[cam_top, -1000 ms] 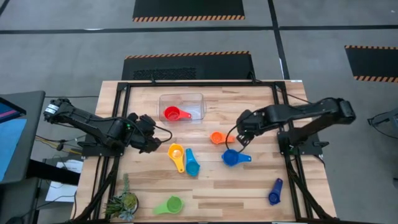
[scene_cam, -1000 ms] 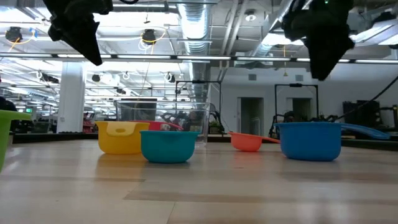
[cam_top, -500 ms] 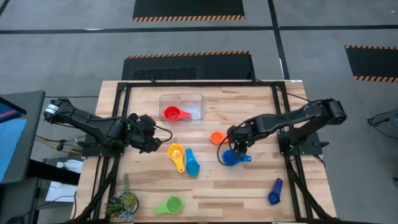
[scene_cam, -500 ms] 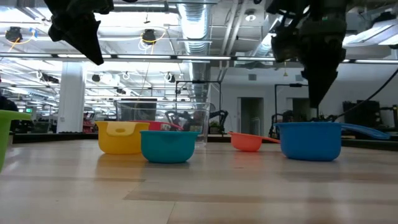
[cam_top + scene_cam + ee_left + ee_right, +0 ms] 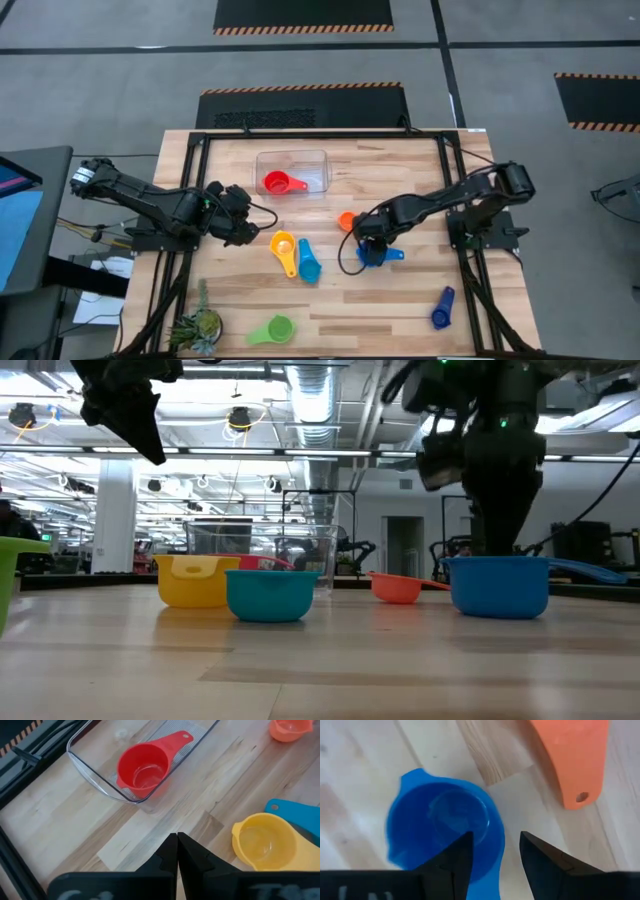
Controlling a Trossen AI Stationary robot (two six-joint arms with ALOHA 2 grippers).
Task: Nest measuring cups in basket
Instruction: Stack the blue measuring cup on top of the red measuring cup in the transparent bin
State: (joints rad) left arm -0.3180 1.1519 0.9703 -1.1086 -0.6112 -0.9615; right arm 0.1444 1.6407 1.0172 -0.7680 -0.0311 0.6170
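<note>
My right gripper (image 5: 495, 840) is open and points down over the blue measuring cup (image 5: 440, 835), which sits upright on the table right of centre (image 5: 392, 254). One finger stands over the cup's hollow and the other outside its wall, with a gap showing on both sides. The orange cup (image 5: 347, 220) lies just beyond it. A red cup (image 5: 278, 183) lies inside the clear basket (image 5: 290, 155). My left gripper (image 5: 177, 837) hangs shut above the table's left side, short of the yellow cup (image 5: 284, 245).
A teal cup (image 5: 308, 262) lies against the yellow one at mid-table. A green cup (image 5: 272, 330) sits near the front edge, beside a small plant (image 5: 198, 325). A dark blue cup (image 5: 442, 308) lies at the front right. Bare wood lies between these.
My right gripper has come down and toward the table's near left, from beside the orange cup to right over the blue cup, rolling its wrist as it sank. Its fingers stay apart. No cup has moved.
</note>
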